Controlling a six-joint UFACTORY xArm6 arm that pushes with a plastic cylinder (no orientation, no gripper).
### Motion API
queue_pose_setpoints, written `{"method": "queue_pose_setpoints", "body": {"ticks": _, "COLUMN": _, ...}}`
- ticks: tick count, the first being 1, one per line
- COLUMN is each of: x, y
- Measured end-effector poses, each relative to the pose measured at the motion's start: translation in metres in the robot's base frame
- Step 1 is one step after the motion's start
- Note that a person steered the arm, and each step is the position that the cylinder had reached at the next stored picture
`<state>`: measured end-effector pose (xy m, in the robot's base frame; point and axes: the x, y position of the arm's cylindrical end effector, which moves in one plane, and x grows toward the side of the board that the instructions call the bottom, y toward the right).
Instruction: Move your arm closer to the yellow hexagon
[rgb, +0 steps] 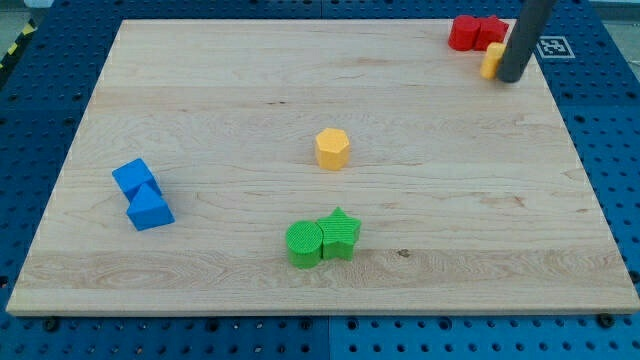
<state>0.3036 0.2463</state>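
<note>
The yellow hexagon (332, 148) sits near the middle of the wooden board (230, 90). My tip (512, 77) is at the view's top right, far to the right of and above the hexagon. It touches or stands just beside a small yellow block (491, 61) that the rod partly hides. Two red blocks (474, 32) lie just to the upper left of the tip.
Two blue blocks (141, 193) lie together at the view's left. A green cylinder (304, 243) and a green star (340, 233) touch each other near the view's bottom centre. The board's right edge is close to the tip. A blue pegboard surrounds the board.
</note>
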Motion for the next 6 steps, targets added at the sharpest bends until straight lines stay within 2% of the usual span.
{"method": "queue_pose_setpoints", "body": {"ticks": 1, "x": -0.013, "y": -0.014}}
{"method": "queue_pose_setpoints", "body": {"ticks": 3, "x": 0.004, "y": -0.185}}
{"method": "queue_pose_setpoints", "body": {"ticks": 4, "x": 0.045, "y": -0.288}}
{"method": "queue_pose_setpoints", "body": {"ticks": 5, "x": 0.107, "y": -0.344}}
{"method": "queue_pose_setpoints", "body": {"ticks": 6, "x": 0.159, "y": -0.324}}
